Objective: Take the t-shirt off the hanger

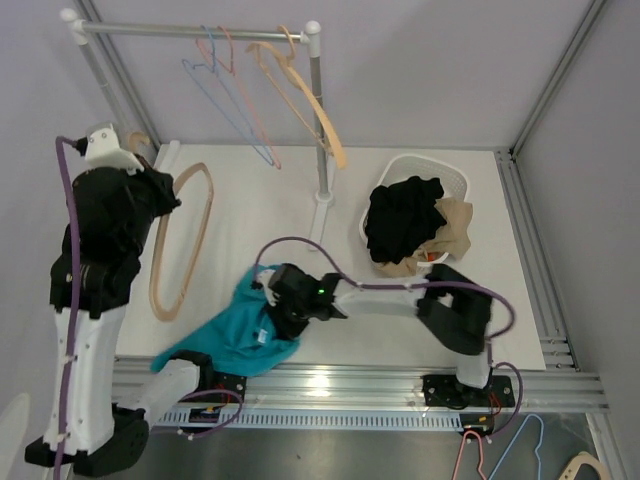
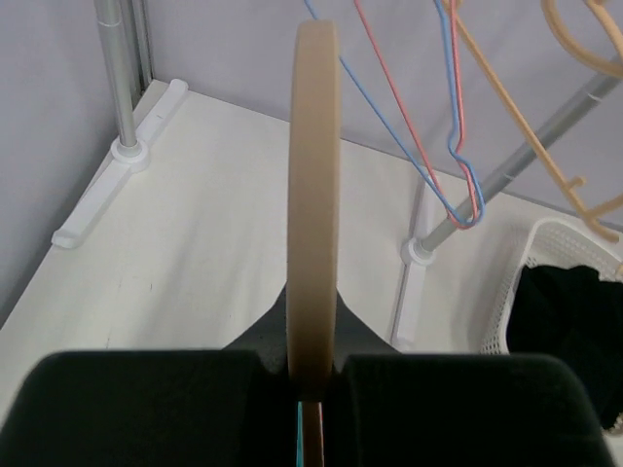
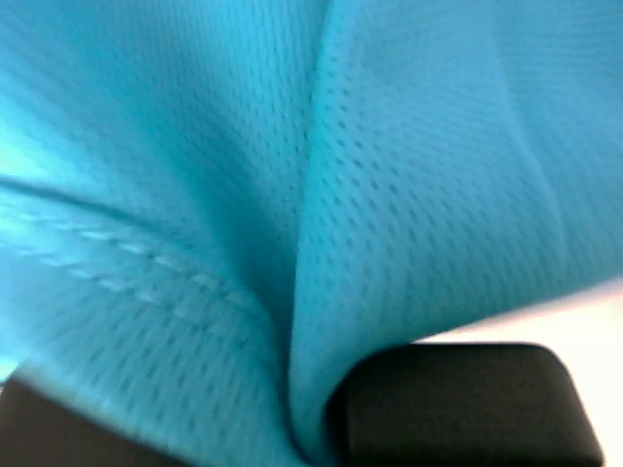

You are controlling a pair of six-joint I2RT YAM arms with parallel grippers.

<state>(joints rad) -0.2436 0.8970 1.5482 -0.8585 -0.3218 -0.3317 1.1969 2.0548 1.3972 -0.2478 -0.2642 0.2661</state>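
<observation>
Left gripper (image 1: 165,195), seen from above and well to the left of the white basket (image 1: 455,180), is closed on the tan wooden hanger (image 1: 199,240), whose bare loop hangs down over the table (image 1: 250,200). You find the teal t-shirt (image 1: 235,335) off that hanger, heaped at the table's near edge, nearer than the basket and to its left. The right gripper (image 1: 272,298) is pressed into the heap's upper side. The basket holds a black garment (image 1: 400,215), and the clothes rack (image 1: 200,28) stands beyond it to the left. From the left wrist, you look along the hanger (image 2: 313,195), edge-on and upright, clamped between the two black pads (image 2: 146,409) of the left gripper (image 2: 313,379). The basket (image 2: 555,263) lies to the right, and the rack's post (image 2: 506,175) rises just left of it. From the right wrist, teal mesh of the t-shirt (image 3: 389,195) fills your frame. A fold of it is gathered between the dark fingers (image 3: 458,409) of the right gripper (image 3: 302,438), which looks shut on the cloth.
</observation>
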